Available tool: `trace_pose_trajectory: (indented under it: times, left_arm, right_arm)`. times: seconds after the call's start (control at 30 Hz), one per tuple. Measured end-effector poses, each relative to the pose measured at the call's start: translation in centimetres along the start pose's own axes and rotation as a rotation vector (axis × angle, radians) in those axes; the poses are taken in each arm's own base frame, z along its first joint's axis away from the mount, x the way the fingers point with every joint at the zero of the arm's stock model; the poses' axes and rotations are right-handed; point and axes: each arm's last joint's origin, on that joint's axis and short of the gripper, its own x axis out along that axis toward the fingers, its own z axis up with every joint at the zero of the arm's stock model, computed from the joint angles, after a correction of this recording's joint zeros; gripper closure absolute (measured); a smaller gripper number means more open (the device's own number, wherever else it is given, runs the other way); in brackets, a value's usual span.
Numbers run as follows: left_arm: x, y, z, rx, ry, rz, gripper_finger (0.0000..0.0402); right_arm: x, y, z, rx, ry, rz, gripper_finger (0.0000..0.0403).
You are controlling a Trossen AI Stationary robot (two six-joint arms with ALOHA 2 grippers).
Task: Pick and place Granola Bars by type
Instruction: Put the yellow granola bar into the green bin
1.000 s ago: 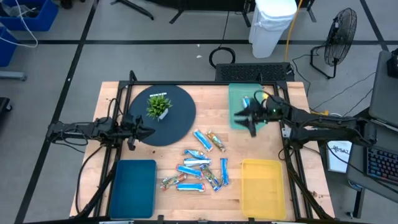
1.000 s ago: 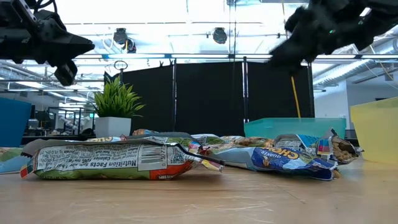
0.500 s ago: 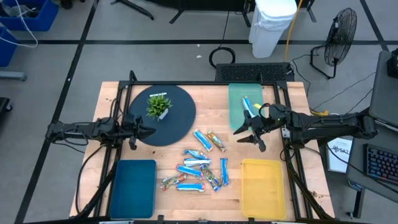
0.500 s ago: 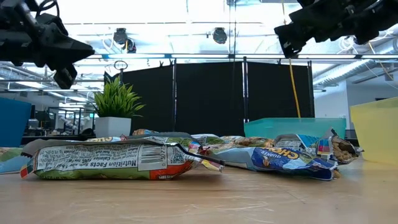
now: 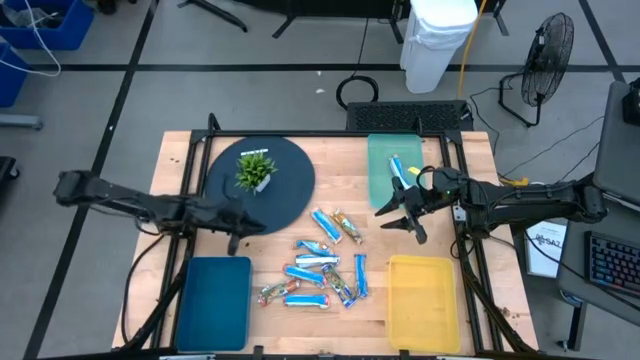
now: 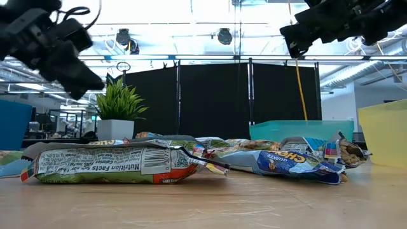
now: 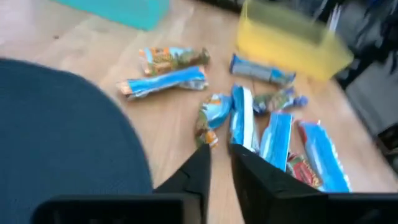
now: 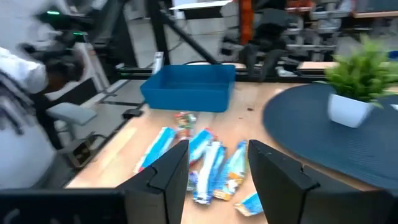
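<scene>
Several Granola Bars (image 5: pixel 325 265) lie loose in the middle of the wooden table, mostly blue-wrapped, some brownish or multicoloured; they also show in both wrist views (image 7: pixel 249 118) (image 8: pixel 205 155). One blue bar (image 5: pixel 397 168) lies in the teal tray (image 5: pixel 380 185). My left gripper (image 5: pixel 245 222) (image 7: pixel 221 165) hovers over the near rim of the dark round mat, left of the pile, its fingers a narrow gap apart with nothing between. My right gripper (image 5: pixel 400 213) (image 8: pixel 217 162) hangs open above the table, just right of the pile and near the teal tray's near end.
A dark round mat (image 5: pixel 285 195) with a small potted plant (image 5: pixel 255 170) lies at the far left. A blue tray (image 5: pixel 213 300) sits at the near left, a yellow tray (image 5: pixel 423 300) at the near right. Bare wood shows between trays and pile.
My left gripper has gone toward the table's right, toward the pile of bars, and has tipped downward. My right gripper swung from above the teal tray toward the near edge, then kept still. The bars have not moved.
</scene>
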Motion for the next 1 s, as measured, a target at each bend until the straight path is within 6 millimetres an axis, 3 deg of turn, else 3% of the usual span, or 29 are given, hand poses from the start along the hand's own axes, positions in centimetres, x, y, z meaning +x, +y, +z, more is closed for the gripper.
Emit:
trace_pose_trajectory:
  times: [0.17, 0.4, 0.63, 1.0]
  left_arm:
    - [3.2, -1.9, 2.5, 0.111, 0.161, 0.025, 0.0242]
    - [8.4, -2.9, 2.2, 0.136, 0.365, 0.106, 0.0167]
    - [11.7, -2.6, 0.6, 0.163, 0.463, 0.18, 0.0169]
    - [13.3, -2.3, 0.3, 0.224, 0.377, 0.226, 0.0204]
  right_arm:
    - [0.0, -0.3, 0.0, 0.006, -0.002, -0.093, 0.0248]
    - [0.0, -0.3, 0.0, 0.009, -0.002, -0.1, 0.0248]
    - [0.0, -0.3, 0.0, 0.011, -0.002, -0.1, 0.0248]
    - [0.0, -0.3, 0.0, 0.02, -0.003, -0.1, 0.0248]
